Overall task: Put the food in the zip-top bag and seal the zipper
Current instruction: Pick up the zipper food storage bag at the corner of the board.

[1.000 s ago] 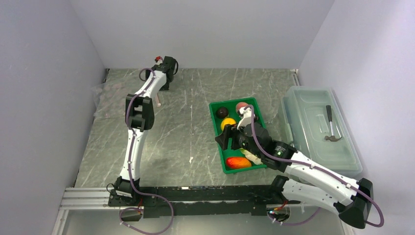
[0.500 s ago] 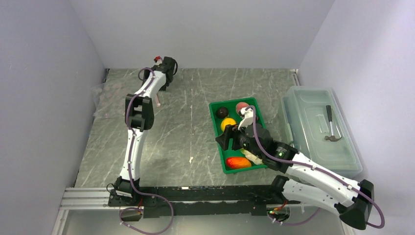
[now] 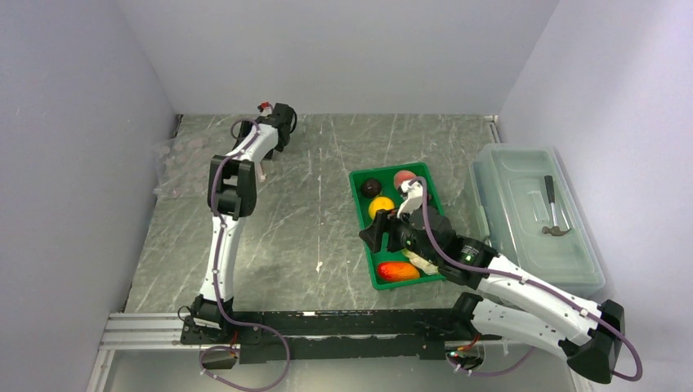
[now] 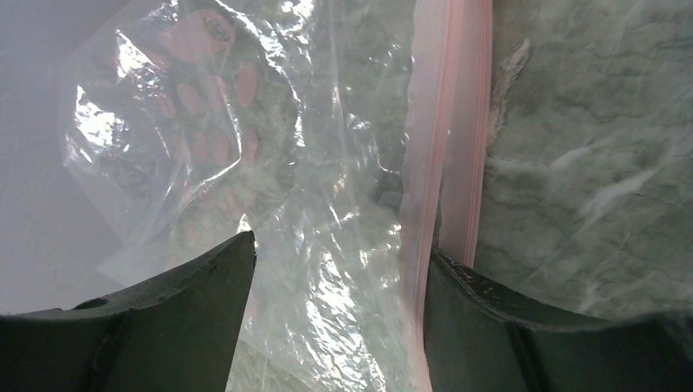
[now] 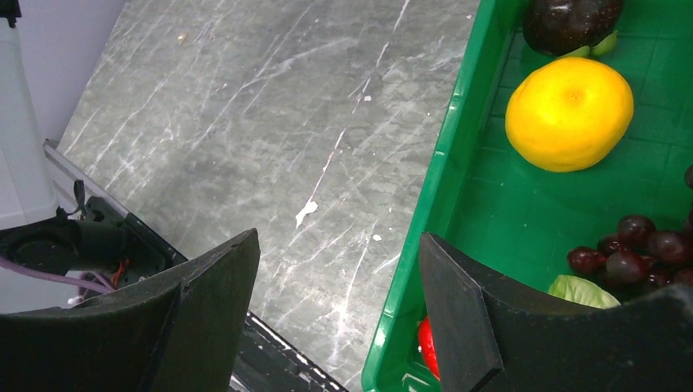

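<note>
from above, the right arm [image 3: 523,290] hides the middle of the green tray [image 3: 355,196]; the zip-top bag [image 3: 184,159] is a faint blur at far left. at the wrist, the grape bunch [image 5: 637,249] runs off frame, and the red-orange fruit [image 5: 426,347] sits mostly behind the right gripper [image 5: 339,238].

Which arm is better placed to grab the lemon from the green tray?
Right. The right gripper is open at the tray's edge near the lemon; the left gripper is far off over the bag.

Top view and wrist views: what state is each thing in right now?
zip-top bag, lying flat, no food visible inside
zipper, cannot tell if sealed
food, lying in the green tray
clear box, lid on
left gripper, open above the bag
right gripper, open over the tray's edge
</note>
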